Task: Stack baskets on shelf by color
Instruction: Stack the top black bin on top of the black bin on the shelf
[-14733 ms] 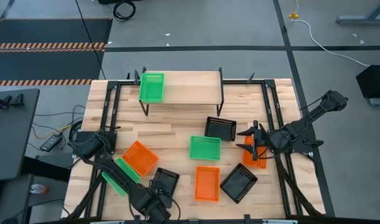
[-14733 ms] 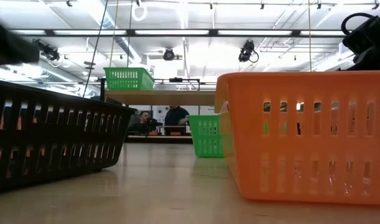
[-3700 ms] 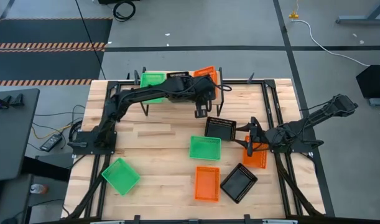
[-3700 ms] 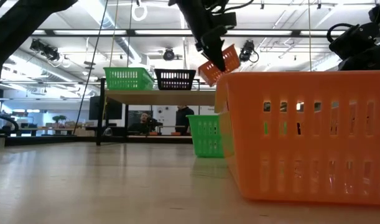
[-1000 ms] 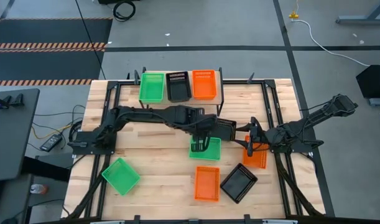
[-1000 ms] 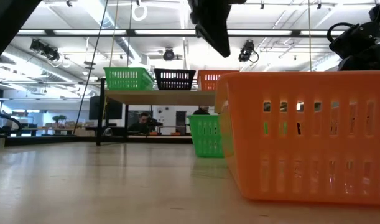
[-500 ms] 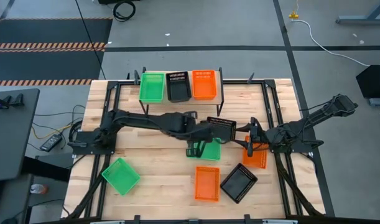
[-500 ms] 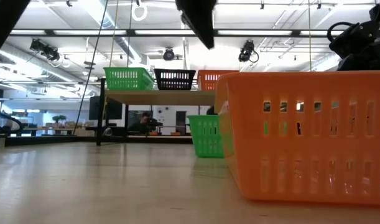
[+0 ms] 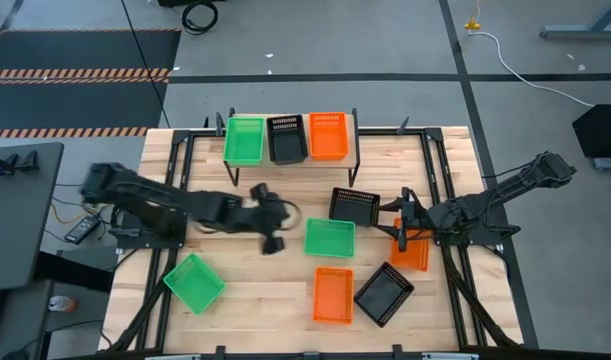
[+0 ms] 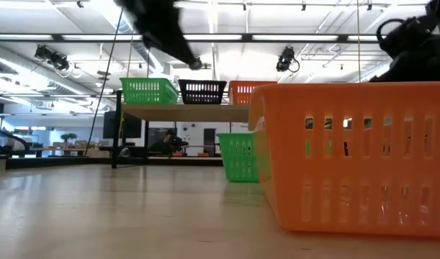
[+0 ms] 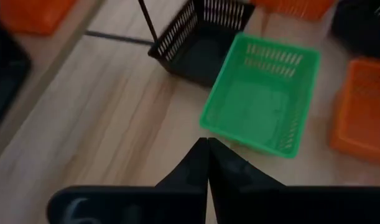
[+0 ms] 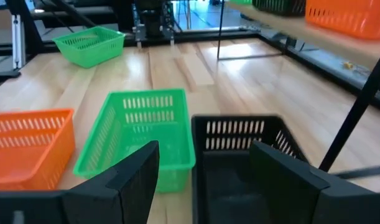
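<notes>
Shelf [image 9: 345,127] holds one green, one black, one orange basket so far; next green basket [image 9: 329,238] sits mid-table just beside left gripper [image 9: 273,240], whose fingers are pinched together w/ nothing in them. IMO open wide, grab a short wall square, and lift clear of the black basket [image 9: 355,206] touching it. Right gripper [image 9: 404,222] waits spread open by that black one.

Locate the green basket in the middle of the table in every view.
High view: green basket at table centre.
Low view: under the shelf line, left of the big orange basket.
Left wrist view: centre-right.
Right wrist view: centre-left.
Shared landmark: the black basket beside it.
</notes>
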